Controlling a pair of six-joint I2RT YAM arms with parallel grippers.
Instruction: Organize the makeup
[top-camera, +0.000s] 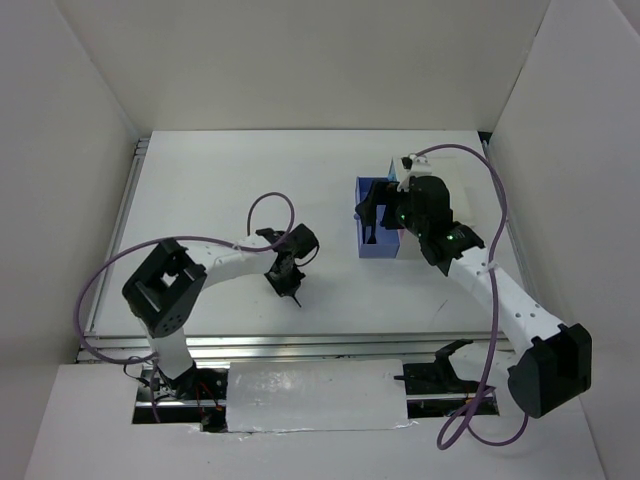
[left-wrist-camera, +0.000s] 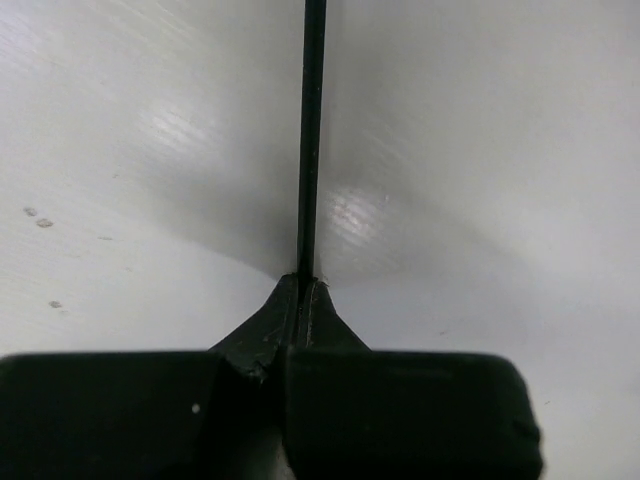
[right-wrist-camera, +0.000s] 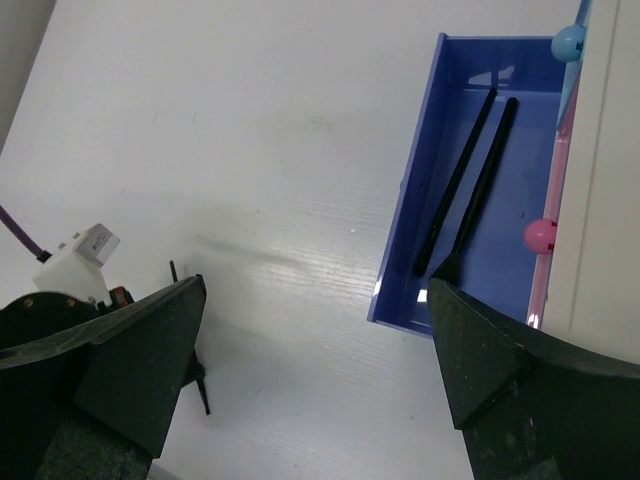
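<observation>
Left end effector (left-wrist-camera: 303, 288) clamped on thin black pencil (left-wrist-camera: 312, 130).

White-and-black arms (top-camera: 225, 258), looping purple cables (top-camera: 84, 300); possibly green indicator lights (top-camera: 400, 214).

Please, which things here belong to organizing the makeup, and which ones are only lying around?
For the job:
- thin black pencil, pinched in the left gripper
- black pencil and black brush, lying in the open blue drawer

Only around:
- white box
- pink knob
- purple cable
</observation>
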